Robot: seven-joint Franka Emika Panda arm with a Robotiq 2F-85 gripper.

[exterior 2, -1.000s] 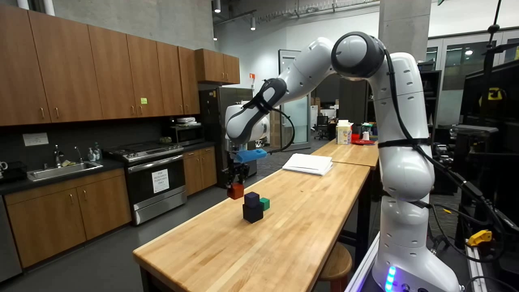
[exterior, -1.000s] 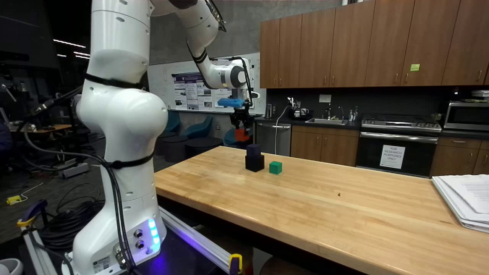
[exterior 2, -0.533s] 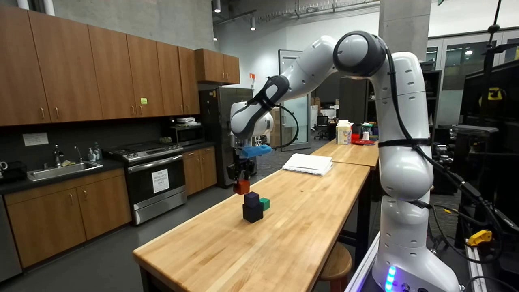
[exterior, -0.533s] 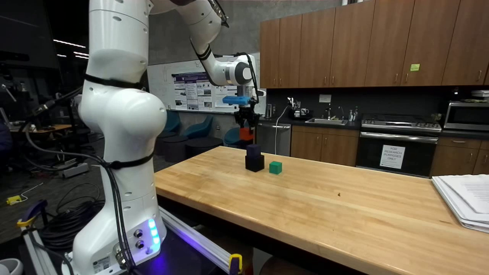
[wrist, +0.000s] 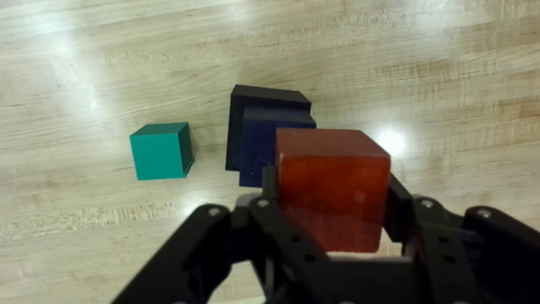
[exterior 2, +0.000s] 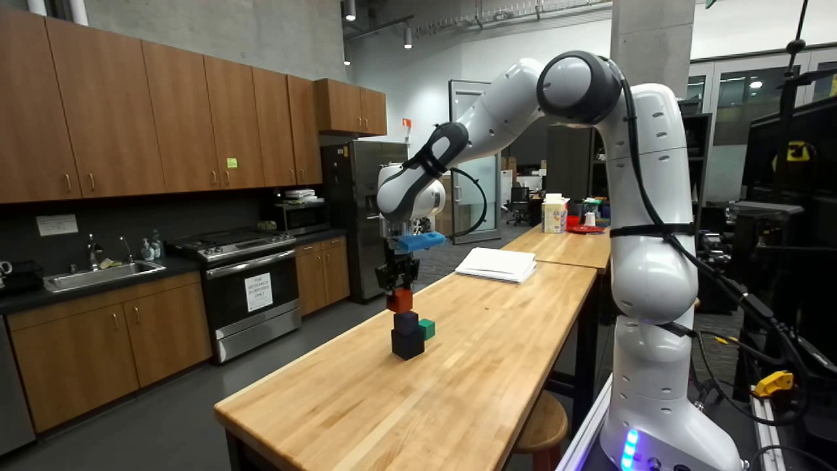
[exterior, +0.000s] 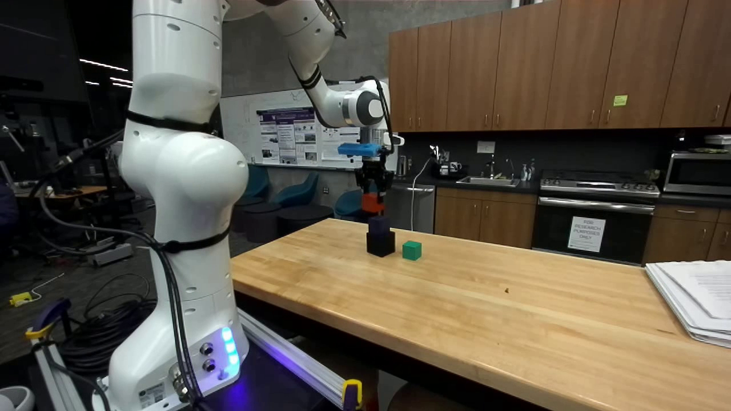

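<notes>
In the wrist view, a green block [wrist: 157, 156] sits at left, a navy block [wrist: 258, 145] tops a black block [wrist: 270, 93] mid-frame, and the red block [wrist: 331, 169] is right of centre, pinched by the hand [wrist: 332, 190] above the worktop [wrist: 76, 249]. The red block seems light, stiff and smooth, best held across opposite sides. Since a second ago it has shifted rightward in both exterior views, nearer the navy block.
</notes>
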